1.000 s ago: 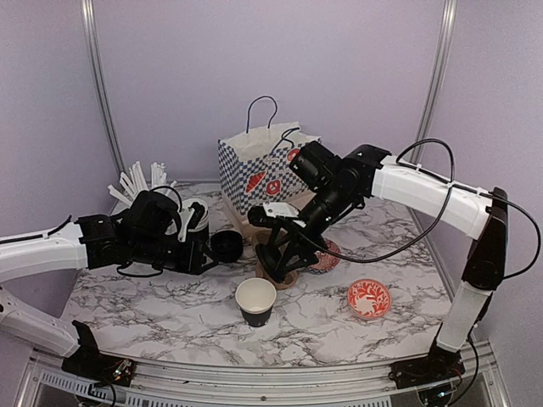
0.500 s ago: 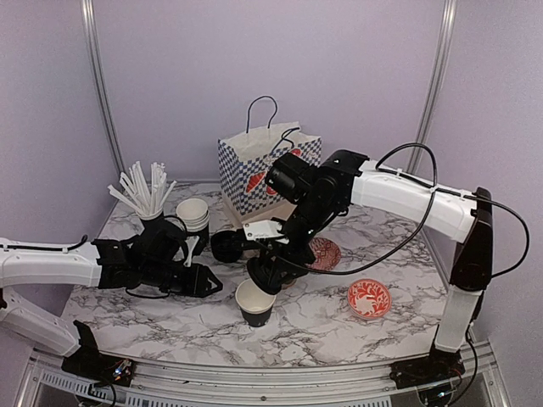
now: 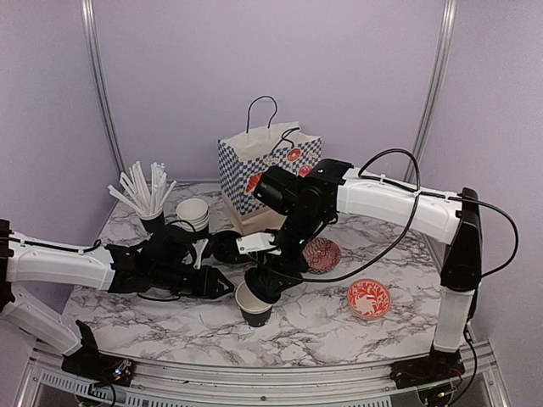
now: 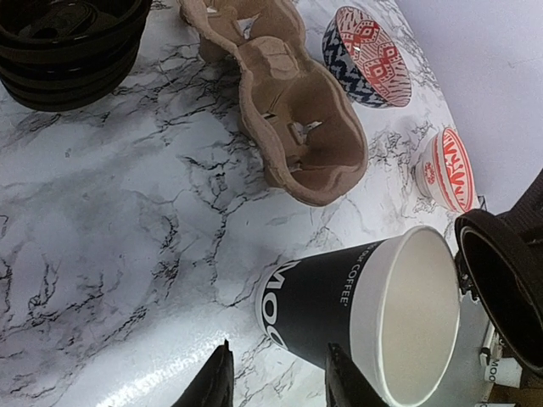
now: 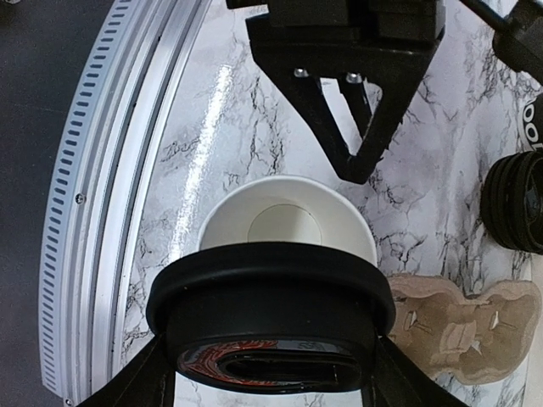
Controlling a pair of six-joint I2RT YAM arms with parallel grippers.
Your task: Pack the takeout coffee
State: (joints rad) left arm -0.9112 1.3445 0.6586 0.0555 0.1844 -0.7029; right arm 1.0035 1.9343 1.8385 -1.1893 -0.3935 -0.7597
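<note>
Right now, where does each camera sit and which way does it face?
Top external: high behind the bases, looking down the marble table to the checked paper bag; left arm and right arm show.
Left wrist: low, facing the open black cup; its fingertips show.
Right wrist: above that cup, looking down; its fingers hold a black lid.
All share the cup.

Your marble-patterned counter carries one open black paper cup, white inside, standing near the front edge. Behind it lies a brown cardboard cup carrier, with a stack of black lids to its left. A patterned bowl sits just right of the carrier, and a red bowl sits nearer the front right. At the back you have a checkered paper bag, a stack of cups and a cup of straws.
</note>
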